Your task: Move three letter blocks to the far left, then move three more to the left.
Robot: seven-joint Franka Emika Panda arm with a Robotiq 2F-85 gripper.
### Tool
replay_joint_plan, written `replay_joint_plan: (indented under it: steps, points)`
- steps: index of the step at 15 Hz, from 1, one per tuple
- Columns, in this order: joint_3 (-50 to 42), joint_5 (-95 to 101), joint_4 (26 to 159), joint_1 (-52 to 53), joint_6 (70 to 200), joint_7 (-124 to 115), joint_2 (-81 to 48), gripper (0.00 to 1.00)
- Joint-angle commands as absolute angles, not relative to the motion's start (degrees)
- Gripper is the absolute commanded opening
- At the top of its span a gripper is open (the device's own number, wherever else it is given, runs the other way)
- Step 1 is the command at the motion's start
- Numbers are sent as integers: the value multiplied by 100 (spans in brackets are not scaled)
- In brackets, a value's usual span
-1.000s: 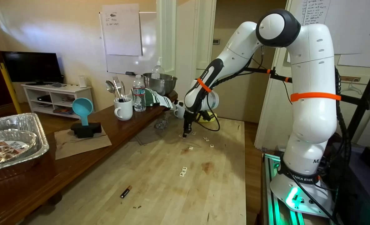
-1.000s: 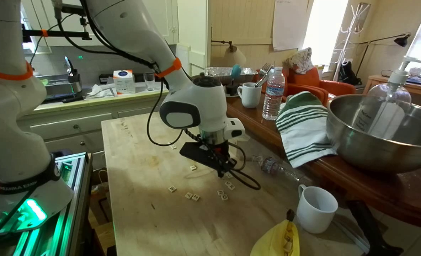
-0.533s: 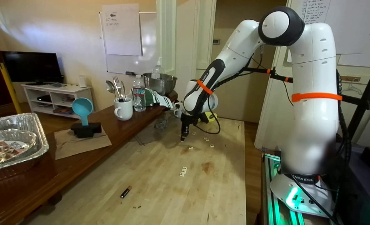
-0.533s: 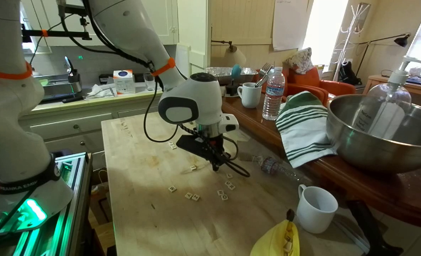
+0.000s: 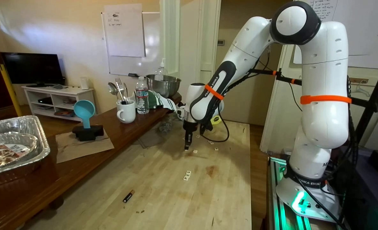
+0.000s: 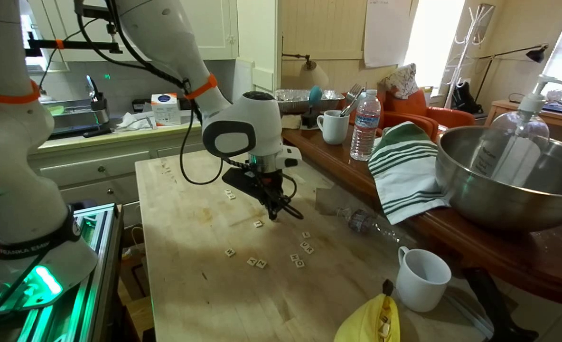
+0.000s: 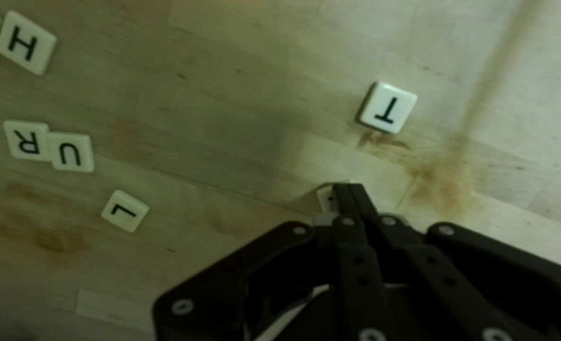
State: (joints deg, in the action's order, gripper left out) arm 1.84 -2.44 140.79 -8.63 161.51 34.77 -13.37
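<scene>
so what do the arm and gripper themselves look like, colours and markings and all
The arm is white and rounded, with dark joint covers, orange bands and black cables along it; EMIKA lettering shows on a dark strip, and a green light glows at its base. The gripper is black, with slim straight fingers and round grey screw heads.

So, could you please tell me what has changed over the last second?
The shut fingers have moved away from the L block, toward the T block and the row of three blocks. Another block, partly hidden by them in the wrist view, has probably slid along with them. Nothing was visibly gripped or released; the T block, the L block, the row of three blocks and the battery stayed put.
</scene>
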Motion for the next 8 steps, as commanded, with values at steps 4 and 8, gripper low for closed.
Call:
replay_joint_plan:
  steps: [4,8]
  points:
    - [204,84,14572,-489,15641,2400,-962,0]
    - [249,28,14766,-361,15570,2185,-823,0]
